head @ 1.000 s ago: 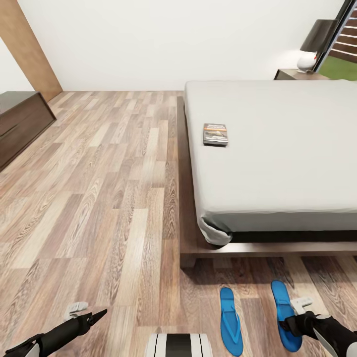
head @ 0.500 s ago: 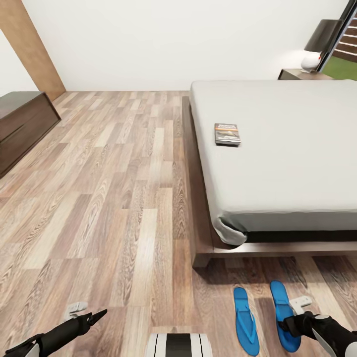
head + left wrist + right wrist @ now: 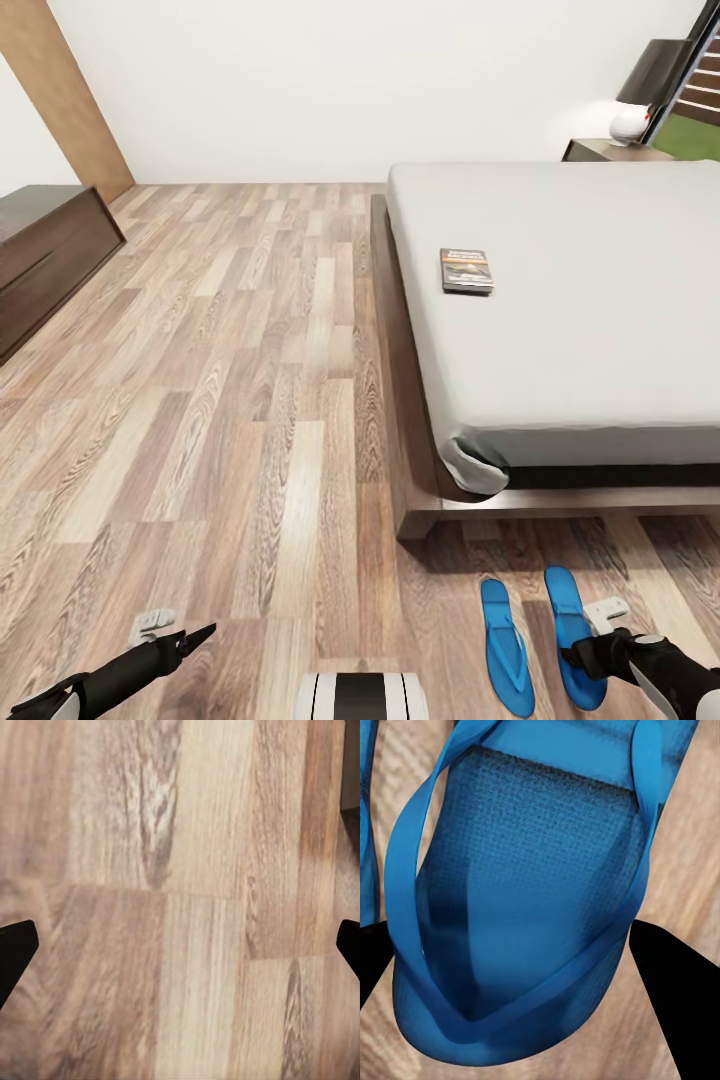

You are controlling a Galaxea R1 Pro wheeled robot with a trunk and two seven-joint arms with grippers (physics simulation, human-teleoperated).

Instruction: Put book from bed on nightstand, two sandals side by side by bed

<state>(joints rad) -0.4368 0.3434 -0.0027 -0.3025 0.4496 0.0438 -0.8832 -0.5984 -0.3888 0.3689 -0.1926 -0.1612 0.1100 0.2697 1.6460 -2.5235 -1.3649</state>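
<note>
Head view: the book (image 3: pixel 466 270) lies flat on the bed (image 3: pixel 600 330), near its left edge. One nightstand (image 3: pixel 607 150) stands by the far right corner with a lamp (image 3: pixel 645 95) on it; you've a dark cabinet (image 3: pixel 50 255) at far left. The left sandal lies on the floor (image 3: pixel 220 400) at the bed's foot and the right one is in your right tool, close together and roughly parallel. Your right tool (image 3: pixel 600 640) holds the right sandal; your left tool (image 3: pixel 175 635) hangs over bare floor.

Left wrist view: fingertips sit wide at both edges, planks between, so it's spread and empty.

Right wrist view: the right sandal (image 3: pixel 521 892) sits between the fingers, clamped. A sliver of the other sandal (image 3: pixel 366 832) is just beside it.

Judgement: the sandal step isn't finished yet. Next you need to lower the held sandal beside the other, let go, roll up the bed's left side, and reach for the book.
</note>
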